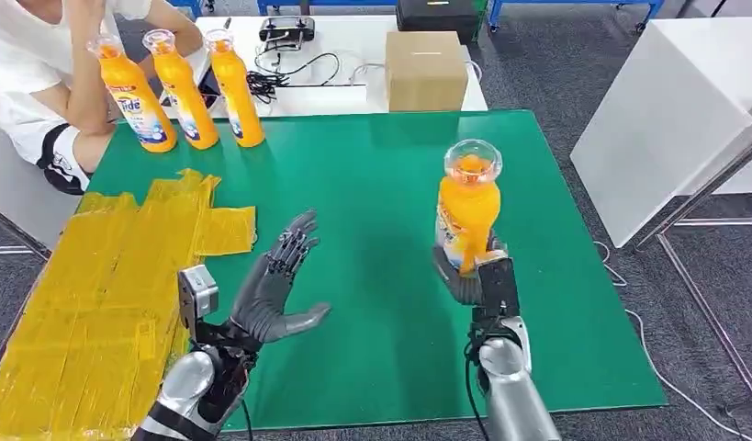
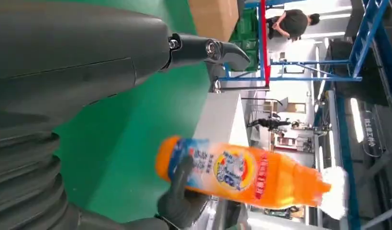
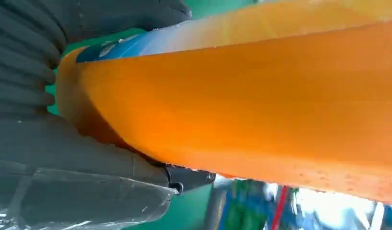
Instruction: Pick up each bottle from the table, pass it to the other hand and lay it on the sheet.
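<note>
- Right hand (image 1: 475, 276): lower centre-right of head view; fingers wrapped round lower body of held bottle (image 1: 467, 207), carried upright above mat (image 1: 381, 184), clear cap toward camera.
- Held bottle, left wrist view (image 2: 241, 172): orange, blue-and-white label, lying across lower frame with pale cap at right; dark fingers (image 2: 182, 201) gripped near its base.
- Held bottle, right wrist view (image 3: 241, 105): orange flank across most of frame, blue label edge at upper left, pressed against grey thumb (image 3: 88, 158).
- Left hand (image 1: 275, 285): lower left-centre of head view; spread wide, palm turned toward held bottle, nothing in grasp, well apart from it.
- Three bottles (image 1: 179, 87): upper left of head view, upright in a row at mat's far edge, just beside one another.
- Sheet (image 1: 87, 303): yellow, crinkled, covering left side of mat; no bottle seen lying on it.
- Mat: green, covering tabletop.
- Box (image 1: 425, 69): brown cardboard, top centre, on white table beyond mat.
- Person (image 1: 41, 83): upper left corner, seated behind the row of bottles.
</note>
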You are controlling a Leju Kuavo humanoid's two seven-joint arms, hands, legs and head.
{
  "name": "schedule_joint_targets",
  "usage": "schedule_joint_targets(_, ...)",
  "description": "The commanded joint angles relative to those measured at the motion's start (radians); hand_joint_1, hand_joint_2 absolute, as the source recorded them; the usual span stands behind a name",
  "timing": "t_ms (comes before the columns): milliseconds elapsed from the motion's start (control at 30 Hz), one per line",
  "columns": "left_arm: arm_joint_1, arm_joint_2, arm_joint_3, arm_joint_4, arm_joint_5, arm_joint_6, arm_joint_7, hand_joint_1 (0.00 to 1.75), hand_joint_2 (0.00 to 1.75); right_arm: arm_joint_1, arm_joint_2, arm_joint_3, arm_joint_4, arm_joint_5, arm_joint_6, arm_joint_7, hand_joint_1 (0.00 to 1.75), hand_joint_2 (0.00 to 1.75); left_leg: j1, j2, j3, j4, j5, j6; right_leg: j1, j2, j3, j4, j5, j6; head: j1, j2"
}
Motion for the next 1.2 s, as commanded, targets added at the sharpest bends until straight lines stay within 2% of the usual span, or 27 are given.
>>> schedule_joint_targets(33, -0.083, 0.016, -0.042, 0.101, -0.015, 0.082, -0.008, 0.00, 1.75, -0.073, 0.080, 0.310, 0.186, -0.046, 0.080, -0.010, 1.75, 1.75, 0.001, 0.004, 0.004, -0.001, -0.002, -0.001, 0.001, 0.004, 0.003, -0.001, 0.000, 0.000, 0.000, 0.000)
schedule_joint_targets(67, -0.083, 0.014, -0.037, 0.102, -0.034, 0.126, -0.019, 0.00, 1.75, -0.078, 0.077, 0.352, 0.191, -0.053, 0.084, -0.010, 1.75, 1.75, 0.001, 0.004, 0.004, -0.001, -0.002, -0.001, 0.001, 0.004, 0.002, -0.001, 0.000, 0.000, 0.000, 0.000)
schedule_joint_targets(300, -0.084, 0.016, -0.023, 0.101, -0.048, 0.181, -0.035, 0.00, 1.75, -0.078, 0.060, 0.439, 0.177, -0.060, 0.091, -0.005, 1.75, 1.75, 0.001, 0.001, 0.002, -0.001, -0.001, -0.001, 0.002, 0.000, 0.003, -0.001, -0.001, 0.000, 0.000, 0.000)
schedule_joint_targets(433, -0.095, 0.010, -0.008, 0.103, -0.097, 0.264, -0.059, 0.00, 1.75, -0.097, 0.054, 0.537, 0.218, -0.001, 0.067, -0.004, 1.75, 1.75, 0.001, 0.001, 0.002, -0.001, -0.001, -0.001, 0.002, 0.001, 0.003, -0.001, -0.001, 0.000, 0.000, 0.000)
schedule_joint_targets(667, -0.097, 0.009, -0.009, 0.103, -0.098, 0.265, -0.060, 0.00, 1.75, -0.097, 0.056, 0.542, 0.226, 0.002, 0.061, -0.006, 1.75, 1.75, 0.001, -0.001, 0.000, -0.001, 0.000, -0.001, 0.001, -0.001, 0.001, -0.001, -0.001, -0.001, 0.000, 0.000)
schedule_joint_targets(700, -0.097, 0.009, -0.009, 0.103, -0.098, 0.265, -0.060, 0.00, 1.75, -0.097, 0.056, 0.542, 0.226, 0.002, 0.061, -0.006, 1.75, 1.75, 0.001, -0.001, 0.004, -0.001, -0.002, -0.002, 0.002, -0.002, 0.005, -0.002, -0.003, -0.001, 0.000, 0.000)
schedule_joint_targets(900, -0.100, 0.007, -0.011, 0.105, -0.112, 0.289, -0.066, 0.00, 1.75, -0.108, 0.051, 0.564, 0.241, 0.003, 0.063, -0.005, 1.75, 1.75, 0.001, -0.001, 0.000, -0.001, 0.000, -0.001, 0.001, -0.001, 0.000, -0.001, -0.001, 0.000, 0.000, 0.000)
schedule_joint_targets(1000, -0.110, 0.006, -0.020, 0.104, -0.115, 0.296, -0.069, 0.00, 1.75, -0.123, 0.055, 0.591, 0.282, 0.024, 0.025, -0.006, 1.75, 1.75, 0.001, -0.001, 0.000, -0.001, 0.000, -0.001, 0.002, -0.001, 0.000, -0.001, -0.001, 0.000, 0.000, 0.000)
schedule_joint_targets(1033, -0.113, 0.005, -0.022, 0.103, -0.109, 0.292, -0.071, 0.00, 1.75, -0.130, 0.057, 0.597, 0.296, 0.035, 0.006, -0.007, 1.75, 1.75, 0.002, -0.001, 0.004, -0.001, -0.002, -0.001, 0.002, -0.002, 0.005, -0.002, -0.002, 0.000, 0.000, 0.000)
schedule_joint_targets(1067, -0.114, 0.005, -0.023, 0.102, -0.099, 0.283, -0.071, 0.00, 1.75, -0.135, 0.056, 0.599, 0.303, 0.041, -0.003, -0.007, 1.75, 1.75, 0.001, -0.001, 0.000, -0.001, 0.000, -0.001, 0.002, -0.001, 0.000, -0.001, -0.001, 0.000, 0.000, 0.000)
schedule_joint_targets(1200, -0.127, 0.004, -0.031, 0.107, -0.091, 0.270, -0.071, 0.00, 1.75, -0.149, 0.059, 0.602, 0.326, 0.064, -0.023, -0.001, 1.75, 1.75, 0.001, -0.002, 0.000, 0.000, 0.000, -0.001, 0.002, -0.002, 0.000, -0.001, -0.001, 0.000, 0.000, 0.000)
